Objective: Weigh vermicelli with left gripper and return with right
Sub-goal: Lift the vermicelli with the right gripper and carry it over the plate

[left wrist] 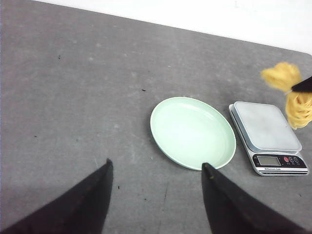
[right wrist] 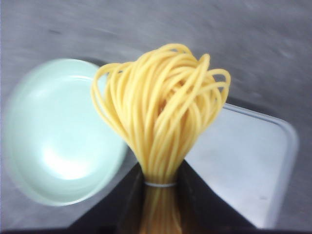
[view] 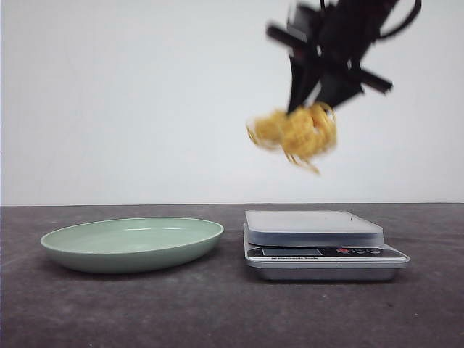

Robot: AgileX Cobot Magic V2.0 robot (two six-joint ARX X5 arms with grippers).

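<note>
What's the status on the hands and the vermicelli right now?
Right hand shut on the vermicelli, lifted above the scale. Left hand open, empty, held above the table. Plate empty, nothing in the way.

Vermicelli [view: 297, 133]: a small nest of thin yellow-orange strands, looped and bound by a thin band, hung in the air high above the table, pinched at its bound end between black fingers; motion-blurred in the front view.

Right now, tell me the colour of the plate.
Pale green. The plate shows best in the left wrist view, empty beside the scale.
</note>
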